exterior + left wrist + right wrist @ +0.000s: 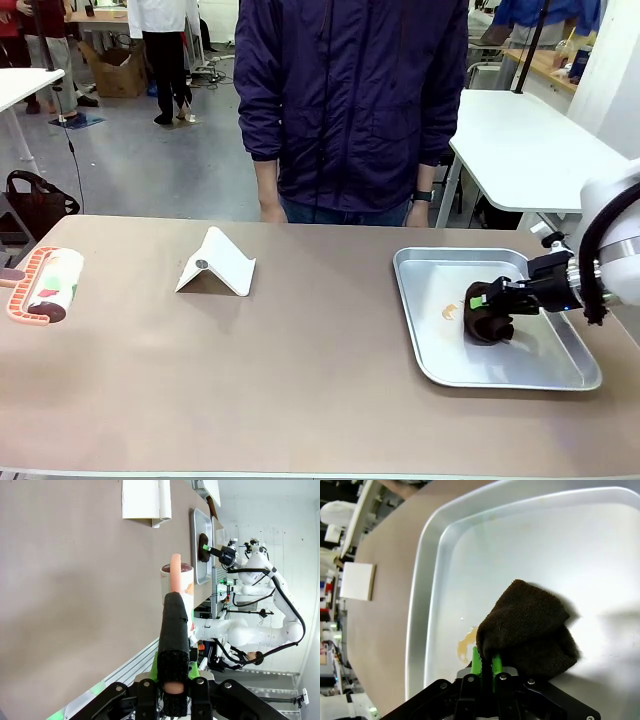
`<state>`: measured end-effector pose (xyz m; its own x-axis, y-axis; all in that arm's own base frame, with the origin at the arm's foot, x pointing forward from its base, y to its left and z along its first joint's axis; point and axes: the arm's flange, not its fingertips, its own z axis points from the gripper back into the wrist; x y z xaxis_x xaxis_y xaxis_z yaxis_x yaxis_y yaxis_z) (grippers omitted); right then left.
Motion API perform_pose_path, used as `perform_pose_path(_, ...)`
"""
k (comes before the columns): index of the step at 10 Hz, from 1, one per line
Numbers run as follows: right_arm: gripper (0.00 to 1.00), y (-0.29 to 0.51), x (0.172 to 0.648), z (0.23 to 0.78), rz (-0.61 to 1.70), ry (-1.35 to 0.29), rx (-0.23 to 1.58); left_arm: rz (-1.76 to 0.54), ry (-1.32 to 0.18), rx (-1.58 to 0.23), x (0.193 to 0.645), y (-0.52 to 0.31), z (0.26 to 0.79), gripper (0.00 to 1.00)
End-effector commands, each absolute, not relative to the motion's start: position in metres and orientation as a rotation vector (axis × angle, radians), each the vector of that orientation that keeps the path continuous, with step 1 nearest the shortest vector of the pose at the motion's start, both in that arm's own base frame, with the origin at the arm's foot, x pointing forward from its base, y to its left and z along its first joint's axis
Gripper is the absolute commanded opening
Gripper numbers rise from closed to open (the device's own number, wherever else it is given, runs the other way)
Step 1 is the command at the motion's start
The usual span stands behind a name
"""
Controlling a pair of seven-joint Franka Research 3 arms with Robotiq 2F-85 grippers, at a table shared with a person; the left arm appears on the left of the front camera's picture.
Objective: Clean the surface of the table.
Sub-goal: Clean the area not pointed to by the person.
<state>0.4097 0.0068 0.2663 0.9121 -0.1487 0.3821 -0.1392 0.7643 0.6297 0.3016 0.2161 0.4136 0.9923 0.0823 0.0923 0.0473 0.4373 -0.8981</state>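
The taupe-brown table [300, 380] spans the front view. At its left end is a lint roller [48, 285] with a pink frame. In the left wrist view my left gripper [175, 605] is shut on its black handle [175, 570], with the roll [181, 582] just beyond the fingertips over the table [75, 580]. My right gripper [482, 299] reaches into the metal tray [430, 262] and is shut on a dark brown cloth [487, 322]. The right wrist view shows the green pads [476, 661] pinching the cloth [527, 625], which rests on the tray floor beside an orange smear [466, 642].
A white folded stand [215, 264] sits left of the table's centre. A person in a dark jacket [350, 100] stands at the far edge, hands hanging down. A white-topped table [520, 140] stands behind at the right. The smear [449, 312] lies left of the cloth.
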Motion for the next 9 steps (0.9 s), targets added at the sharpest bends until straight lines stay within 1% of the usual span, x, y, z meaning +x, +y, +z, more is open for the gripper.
perform_pose_path(1, 0.08, 0.047, 0.402, 0.24, 0.088, -0.433, 0.756, 0.038, -0.137, -1.137, 0.304, 0.215, 0.419, 0.22)
perform_pose_path(6, 0.08, 0.089, 0.395, 0.242, 0.24, -0.4, 0.754, 0.038, -0.137, -1.137, 0.304, 0.215, 0.419, 0.22)
perform_pose_path(7, 0.08, 0.087, 0.397, 0.243, 0.231, -0.401, 0.75, 0.038, -0.137, -1.137, 0.304, 0.215, 0.419, 0.22)
perform_pose_path(9, 0.08, 0.07, 0.402, 0.239, 0.195, -0.385, 0.68, 0.038, -0.137, -1.137, 0.304, 0.215, 0.419, 0.22)
